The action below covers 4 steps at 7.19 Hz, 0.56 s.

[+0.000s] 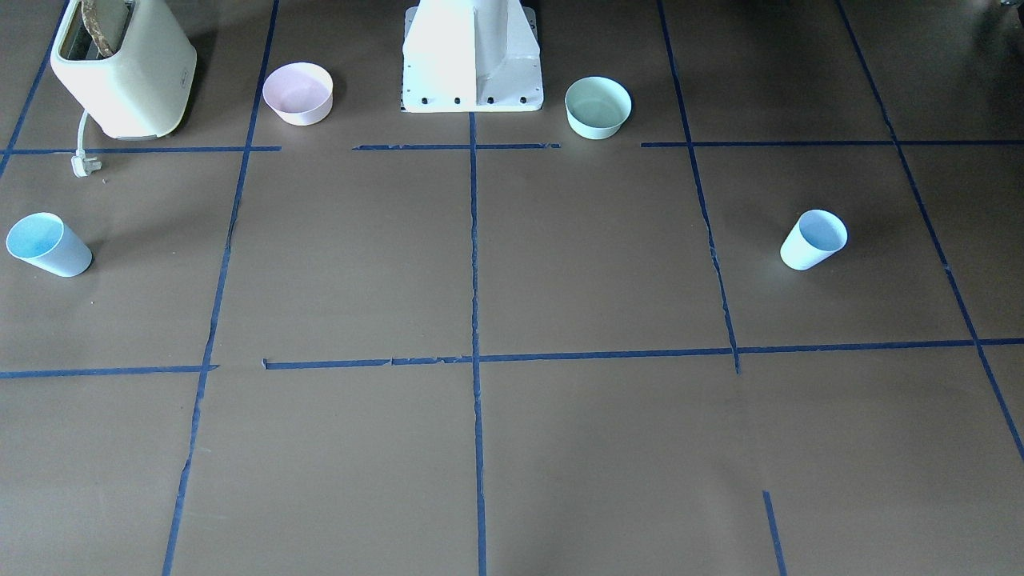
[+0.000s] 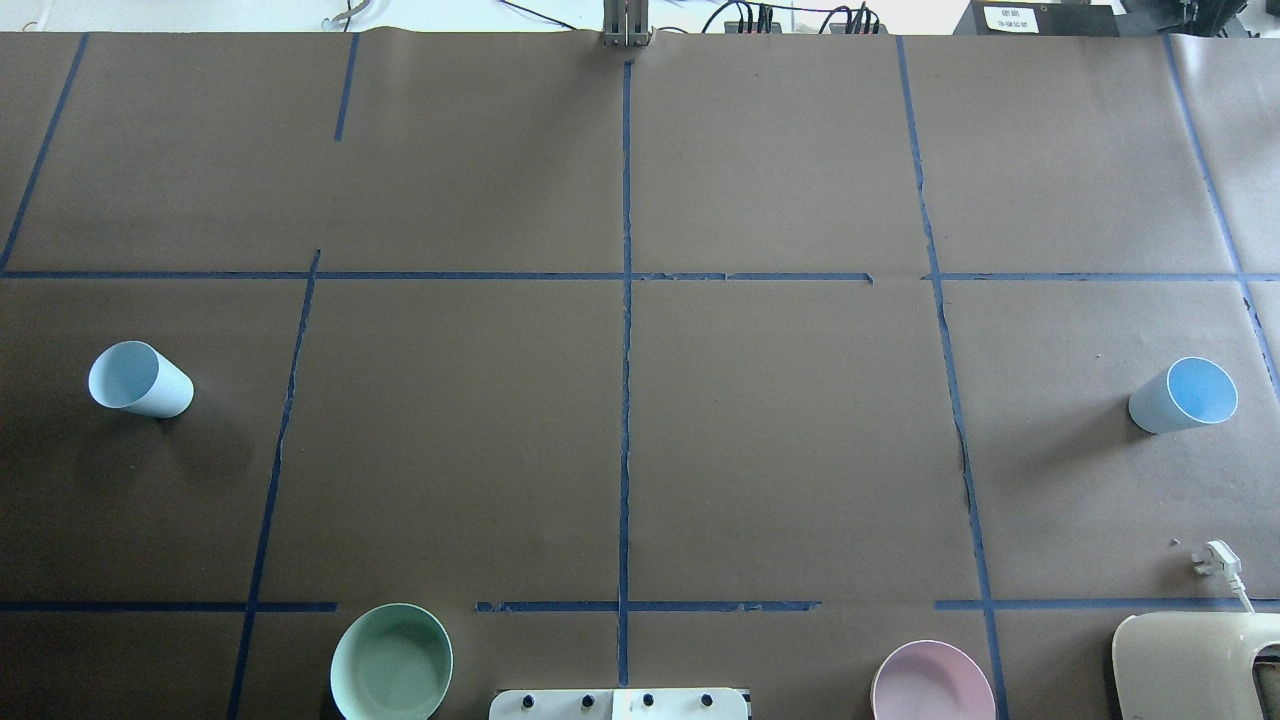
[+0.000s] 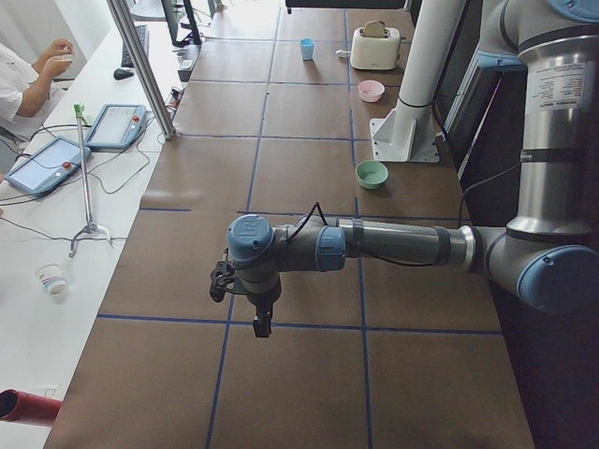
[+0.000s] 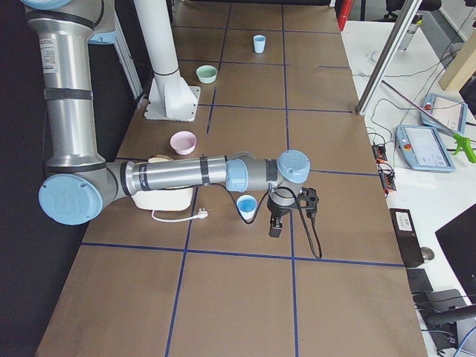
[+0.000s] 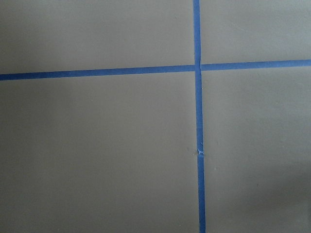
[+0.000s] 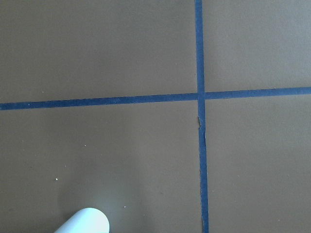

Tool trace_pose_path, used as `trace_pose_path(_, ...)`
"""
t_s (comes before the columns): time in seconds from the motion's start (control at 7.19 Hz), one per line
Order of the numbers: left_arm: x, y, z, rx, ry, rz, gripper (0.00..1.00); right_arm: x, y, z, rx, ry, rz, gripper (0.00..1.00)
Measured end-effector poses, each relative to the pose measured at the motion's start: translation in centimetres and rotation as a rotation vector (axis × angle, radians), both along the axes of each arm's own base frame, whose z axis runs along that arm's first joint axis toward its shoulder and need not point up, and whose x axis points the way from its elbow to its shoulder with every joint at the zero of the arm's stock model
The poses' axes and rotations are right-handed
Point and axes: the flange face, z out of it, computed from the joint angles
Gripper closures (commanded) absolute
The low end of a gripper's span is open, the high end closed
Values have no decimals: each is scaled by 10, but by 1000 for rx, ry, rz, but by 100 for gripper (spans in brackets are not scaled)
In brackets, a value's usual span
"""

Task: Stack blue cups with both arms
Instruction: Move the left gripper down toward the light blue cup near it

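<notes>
Even daylight, soft shadows beside cups [image 1: 48, 244], sharp focus, slight wrist-view vignetting.

Pink bowl [image 1: 300, 112], mint bowl [image 1: 597, 128], toaster [image 1: 132, 76]

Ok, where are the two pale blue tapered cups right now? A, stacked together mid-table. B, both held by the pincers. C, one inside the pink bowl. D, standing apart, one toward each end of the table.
D: the overhead view shows the left-hand pale blue tapered cup and the right-hand pale blue tapered cup upright near opposite ends, far apart and ungripped.
</notes>
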Motion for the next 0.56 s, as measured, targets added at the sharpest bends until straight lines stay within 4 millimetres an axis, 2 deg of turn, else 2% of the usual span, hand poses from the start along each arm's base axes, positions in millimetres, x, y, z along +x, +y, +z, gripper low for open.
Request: trace_pose_path(0.56,1,3,-11,22,0,3,0,0,3,8,42,-7,7,0)
